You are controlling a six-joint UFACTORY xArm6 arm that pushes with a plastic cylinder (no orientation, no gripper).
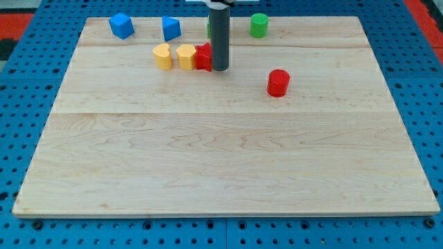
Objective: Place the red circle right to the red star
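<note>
The red circle [278,82] is a short red cylinder standing alone right of the board's middle, in the upper half. The red star [203,57] lies to its upper left, partly hidden by my rod. My tip [220,68] rests on the board touching the star's right side, well left of the red circle. The rod rises straight up out of the view's top.
Two yellow blocks [163,56] [185,56] sit in a row just left of the red star. Two blue blocks [121,25] [171,28] lie at the top left. A green cylinder [259,25] stands at the top; another green block [209,28] shows behind the rod.
</note>
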